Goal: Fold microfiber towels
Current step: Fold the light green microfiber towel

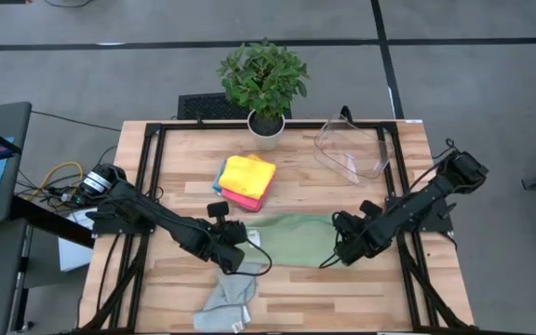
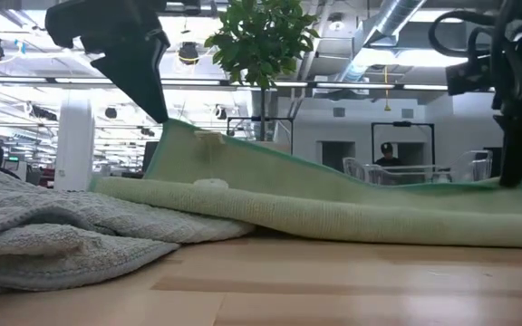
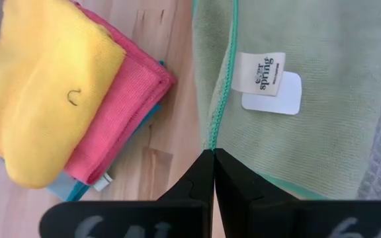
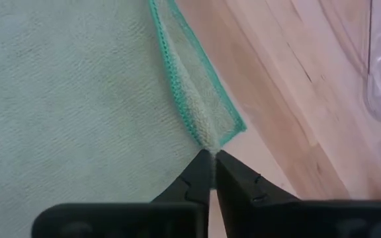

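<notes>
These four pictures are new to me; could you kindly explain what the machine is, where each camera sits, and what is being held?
Two dark robot arms work at a wooden table. One picture looks straight down from above, one looks level across the tabletop, and two come from cameras on the wrists. The left gripper and the right gripper each pinch a corner of the sage green towel between shut fingers. Nearby lie a folded stack of towels with yellow on top, a grey towel, a clear plastic bin and a potted plant.
</notes>
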Controlling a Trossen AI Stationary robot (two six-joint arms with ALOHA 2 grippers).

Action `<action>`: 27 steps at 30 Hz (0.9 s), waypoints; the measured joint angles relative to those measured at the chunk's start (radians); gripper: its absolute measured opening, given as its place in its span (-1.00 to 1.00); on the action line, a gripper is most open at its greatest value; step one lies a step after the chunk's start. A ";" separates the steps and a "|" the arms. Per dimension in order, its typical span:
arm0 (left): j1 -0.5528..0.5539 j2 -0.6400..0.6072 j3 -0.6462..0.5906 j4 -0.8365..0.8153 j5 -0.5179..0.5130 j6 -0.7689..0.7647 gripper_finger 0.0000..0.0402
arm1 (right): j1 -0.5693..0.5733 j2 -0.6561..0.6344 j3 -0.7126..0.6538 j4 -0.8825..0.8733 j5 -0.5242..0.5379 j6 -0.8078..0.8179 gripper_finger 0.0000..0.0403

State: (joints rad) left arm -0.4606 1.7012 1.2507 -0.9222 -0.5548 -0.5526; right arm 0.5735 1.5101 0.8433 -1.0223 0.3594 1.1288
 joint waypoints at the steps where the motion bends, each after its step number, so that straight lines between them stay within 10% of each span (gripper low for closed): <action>1: 0.000 0.000 0.000 0.000 0.000 -0.004 -1.00 | 0.000 0.000 0.000 0.003 0.001 -0.003 -0.75; 8: 0.007 0.002 0.000 0.047 0.043 0.009 -0.91 | -0.022 0.000 0.000 0.012 -0.023 -0.004 -0.51; 18: 0.060 -0.008 0.000 -0.031 0.098 -0.056 -0.24 | -0.041 -0.128 0.000 -0.038 0.003 0.080 0.11; 27: 0.010 -0.054 0.002 0.160 0.085 -0.203 -0.14 | 0.058 -0.265 0.000 0.001 -0.120 0.443 0.16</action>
State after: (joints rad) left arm -0.4503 1.6475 1.2525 -0.7620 -0.4703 -0.7560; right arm 0.6318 1.2447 0.8436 -1.0210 0.2391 1.5716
